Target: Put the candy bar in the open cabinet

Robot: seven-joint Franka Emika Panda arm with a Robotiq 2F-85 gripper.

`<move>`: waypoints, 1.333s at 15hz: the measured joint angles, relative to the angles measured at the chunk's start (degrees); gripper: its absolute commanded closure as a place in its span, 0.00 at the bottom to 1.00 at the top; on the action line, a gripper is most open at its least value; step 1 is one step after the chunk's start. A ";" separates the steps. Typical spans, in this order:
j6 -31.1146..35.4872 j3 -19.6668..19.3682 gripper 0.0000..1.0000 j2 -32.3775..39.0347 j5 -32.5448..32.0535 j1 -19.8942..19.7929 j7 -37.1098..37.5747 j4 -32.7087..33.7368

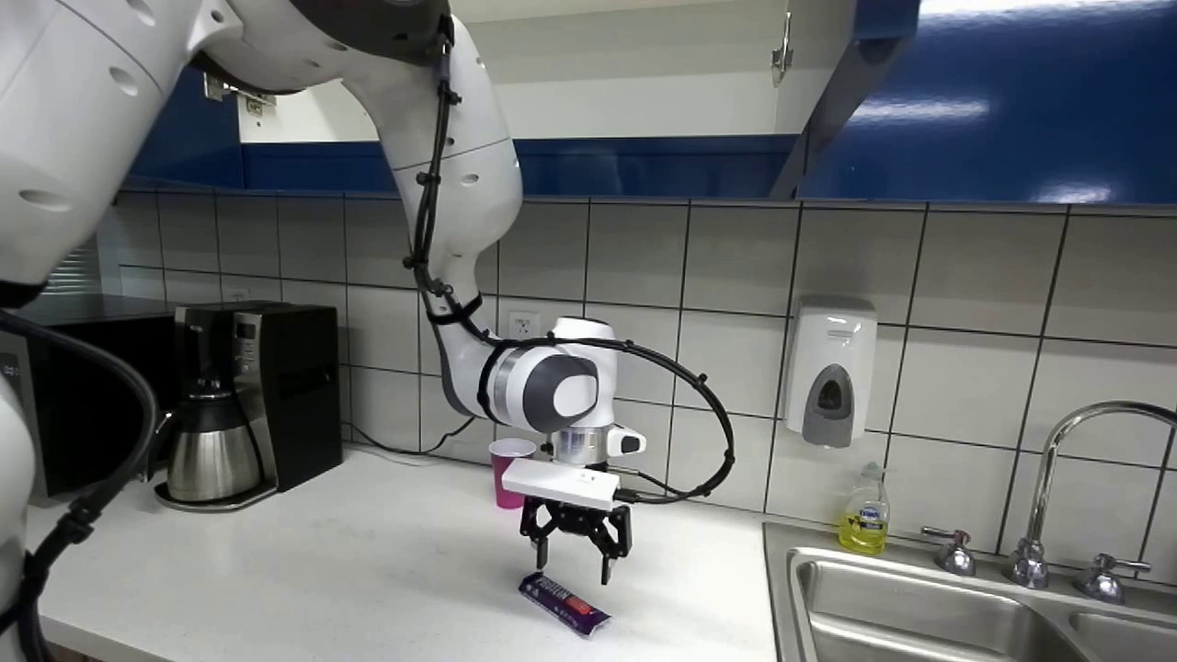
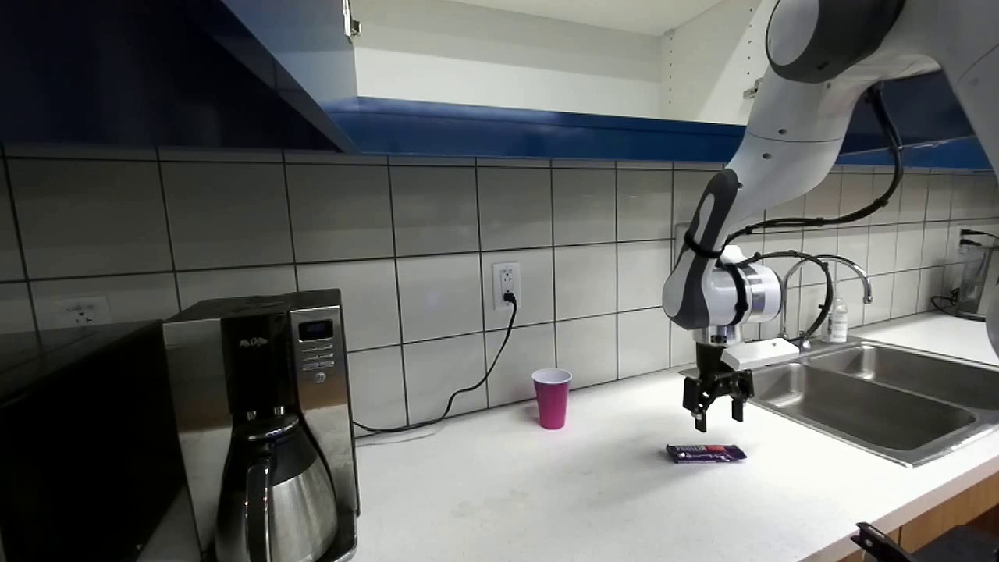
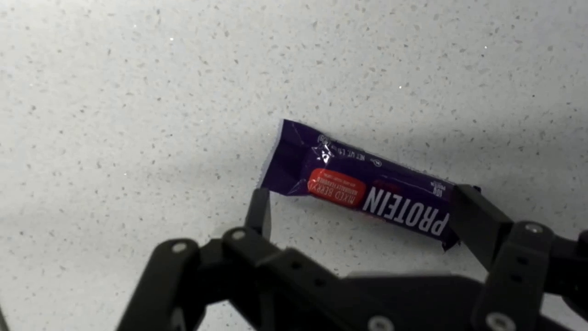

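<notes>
The candy bar [image 3: 395,177], in a dark purple wrapper with a red patch and white lettering, lies flat on the white counter. In both exterior views my gripper [image 1: 574,570] points down and hovers above it, clear of the counter. Its fingers [image 3: 258,214] stand wide apart with nothing gripped. Seen from the wrist, the bar runs at a slant ahead of the fingertips, and the right finger covers part of its end. High on the wall is the open cabinet [image 2: 507,66], blue outside with a white interior; my arm hides part of it in both exterior views.
A pink cup [image 2: 552,402] stands by the tiled wall behind the gripper. The coffee maker [image 1: 294,395] is beside a dark microwave [image 1: 83,368]. A steel sink [image 1: 919,598] and a soap bottle [image 1: 864,515] are on the opposite side. An opened blue door [image 1: 993,101] juts from the cabinet.
</notes>
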 measured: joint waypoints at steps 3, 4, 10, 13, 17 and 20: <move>-0.55 1.47 0.00 -0.12 -2.35 -1.75 -6.36 0.00; -0.89 2.18 0.00 -0.12 -2.72 -2.43 -8.74 0.00; -3.12 4.54 0.00 -0.12 -6.45 -4.19 -21.71 -0.04; -3.20 3.95 0.00 -0.12 -12.71 -3.60 -23.91 -0.04; -2.99 3.38 0.00 -0.12 -18.22 -2.72 -25.56 -0.04; -2.15 3.82 0.00 -0.06 -18.20 -2.59 -28.41 -0.04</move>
